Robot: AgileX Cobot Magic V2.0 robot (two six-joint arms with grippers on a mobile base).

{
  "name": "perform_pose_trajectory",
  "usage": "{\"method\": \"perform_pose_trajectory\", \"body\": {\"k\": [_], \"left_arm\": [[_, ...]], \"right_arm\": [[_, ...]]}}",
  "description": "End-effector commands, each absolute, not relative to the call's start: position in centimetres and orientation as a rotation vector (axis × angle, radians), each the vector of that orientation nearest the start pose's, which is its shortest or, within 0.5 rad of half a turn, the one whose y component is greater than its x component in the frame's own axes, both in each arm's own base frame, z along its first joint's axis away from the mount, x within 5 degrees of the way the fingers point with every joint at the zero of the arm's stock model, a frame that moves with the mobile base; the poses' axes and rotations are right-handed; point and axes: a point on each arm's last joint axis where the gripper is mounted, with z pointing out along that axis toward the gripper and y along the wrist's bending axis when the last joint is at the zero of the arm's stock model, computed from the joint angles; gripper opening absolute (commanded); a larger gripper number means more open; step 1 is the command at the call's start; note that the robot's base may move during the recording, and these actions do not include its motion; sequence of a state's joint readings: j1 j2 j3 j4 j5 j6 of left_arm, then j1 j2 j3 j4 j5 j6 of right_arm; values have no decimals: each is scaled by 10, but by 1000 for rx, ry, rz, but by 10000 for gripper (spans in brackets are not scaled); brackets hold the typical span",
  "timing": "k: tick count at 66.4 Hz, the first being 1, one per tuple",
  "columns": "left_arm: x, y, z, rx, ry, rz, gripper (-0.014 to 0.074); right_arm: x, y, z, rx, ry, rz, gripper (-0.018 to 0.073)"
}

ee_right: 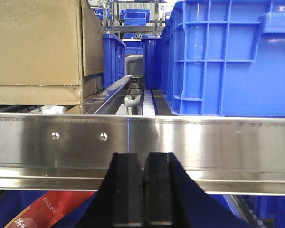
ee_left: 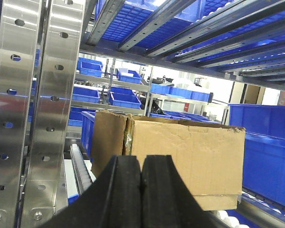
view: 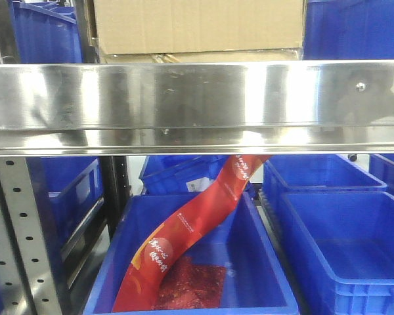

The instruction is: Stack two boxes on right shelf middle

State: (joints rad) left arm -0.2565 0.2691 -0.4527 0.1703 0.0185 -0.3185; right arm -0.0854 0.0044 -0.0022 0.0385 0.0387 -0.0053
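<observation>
A tan cardboard box (view: 197, 26) sits on the steel shelf (view: 197, 105), just behind the wide reflective front rail and between blue bins (view: 354, 29) on its left and right. In the front view its plain face is smooth, with a second strip of cardboard showing along its lower edge; whether this strip belongs to a separate box underneath cannot be told. In the left wrist view the box (ee_left: 180, 159) shows creased, dented sides, a ragged top edge and a strip of loose tape at the vertical corner seam; it stands upright with one corner turned toward the camera, and its longer visible side runs off to the right, toward a blue bin (ee_left: 268, 152). Perforated metal uprights (ee_left: 38, 114) stand at the left of that view. In the right wrist view the box (ee_right: 38, 47) occupies the upper left, resting on the shelf level above the rail (ee_right: 142, 147), with a large blue bin (ee_right: 232, 57) well to its right and a gap between them running into the far rack. The left gripper (ee_left: 141, 190) and the right gripper (ee_right: 143, 190) each show their two black fingers pressed together, clenched on nothing. Below the shelf, a red packet (view: 190, 230) leans in a lower blue bin (view: 262, 262).
</observation>
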Motion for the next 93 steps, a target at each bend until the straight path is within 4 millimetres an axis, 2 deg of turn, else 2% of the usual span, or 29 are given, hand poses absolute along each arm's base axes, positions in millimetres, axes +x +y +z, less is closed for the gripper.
{"method": "perform_pose_trajectory", "body": {"k": [1, 29, 33, 42, 51, 70, 73, 77, 93], "left_arm": [[59, -15, 348, 63, 1302, -347, -111], [59, -15, 345, 46, 1311, -355, -111], [60, -13, 338, 55, 1324, -300, -111], [62, -7, 303, 102, 1390, -69, -111], [61, -3, 272, 56, 1439, -11, -111], [56, -2, 215, 46, 1464, -3, -111], [56, -2, 218, 45, 1428, -2, -111], [56, -2, 211, 52, 1508, 0, -111], [56, -2, 210, 52, 1513, 0, -111]], "right_arm": [[56, -5, 211, 90, 1503, -40, -161], [56, -5, 211, 90, 1503, -40, -161], [56, -5, 211, 90, 1503, -40, -161], [56, -5, 211, 90, 1503, -40, -161], [56, -5, 211, 90, 1503, -40, -161], [56, -5, 211, 90, 1503, -40, -161], [56, -5, 211, 90, 1503, -40, -161], [56, -5, 211, 90, 1503, -40, -161], [56, -5, 211, 90, 1503, -40, -161]]}}
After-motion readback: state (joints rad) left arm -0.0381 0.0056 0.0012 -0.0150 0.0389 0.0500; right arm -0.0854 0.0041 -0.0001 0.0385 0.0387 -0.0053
